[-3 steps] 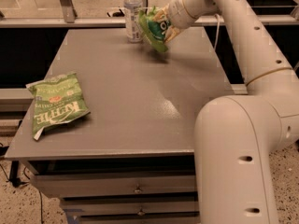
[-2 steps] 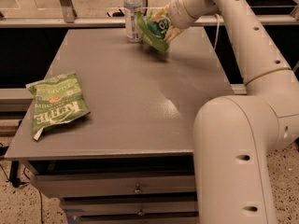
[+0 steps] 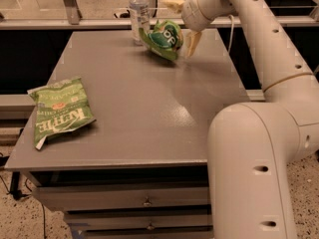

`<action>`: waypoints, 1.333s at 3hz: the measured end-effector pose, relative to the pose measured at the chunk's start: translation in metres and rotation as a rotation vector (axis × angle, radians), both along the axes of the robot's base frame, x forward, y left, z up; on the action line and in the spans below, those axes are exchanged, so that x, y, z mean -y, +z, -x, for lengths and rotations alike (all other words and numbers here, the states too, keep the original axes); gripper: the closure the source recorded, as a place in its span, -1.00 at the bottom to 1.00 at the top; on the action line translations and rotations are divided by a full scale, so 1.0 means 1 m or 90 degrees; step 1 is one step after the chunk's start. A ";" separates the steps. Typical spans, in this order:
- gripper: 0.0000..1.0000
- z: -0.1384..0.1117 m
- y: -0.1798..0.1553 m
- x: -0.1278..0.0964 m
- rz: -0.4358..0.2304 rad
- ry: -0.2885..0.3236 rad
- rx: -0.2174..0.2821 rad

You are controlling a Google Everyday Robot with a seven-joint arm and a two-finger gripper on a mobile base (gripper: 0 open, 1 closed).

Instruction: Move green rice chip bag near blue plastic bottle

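The green rice chip bag (image 3: 162, 38) lies tilted on the far part of the grey table (image 3: 149, 113), right beside the blue plastic bottle (image 3: 138, 11), which stands upright at the far edge. The bag's left end touches or nearly touches the bottle's base. My gripper (image 3: 182, 24) is just right of the bag, open, with one pale finger (image 3: 172, 5) above and behind the bag and the other (image 3: 192, 42) at its right side. The fingers do not clamp the bag.
A flatter green "KETTLE" chip bag (image 3: 60, 111) lies at the table's left front. My arm (image 3: 259, 44) arches over the right side of the table. Drawers (image 3: 144, 200) sit under the table front. A rail runs behind the far edge.
The fingers have spread apart and let go of the green rice chip bag. The bag has settled on the table beside the bottle.
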State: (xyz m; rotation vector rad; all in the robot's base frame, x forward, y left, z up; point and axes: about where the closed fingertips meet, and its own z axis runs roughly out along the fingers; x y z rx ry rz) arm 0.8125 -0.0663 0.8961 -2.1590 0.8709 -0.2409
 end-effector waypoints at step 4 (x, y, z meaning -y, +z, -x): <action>-1.00 0.086 0.039 0.131 -0.157 -0.200 -0.093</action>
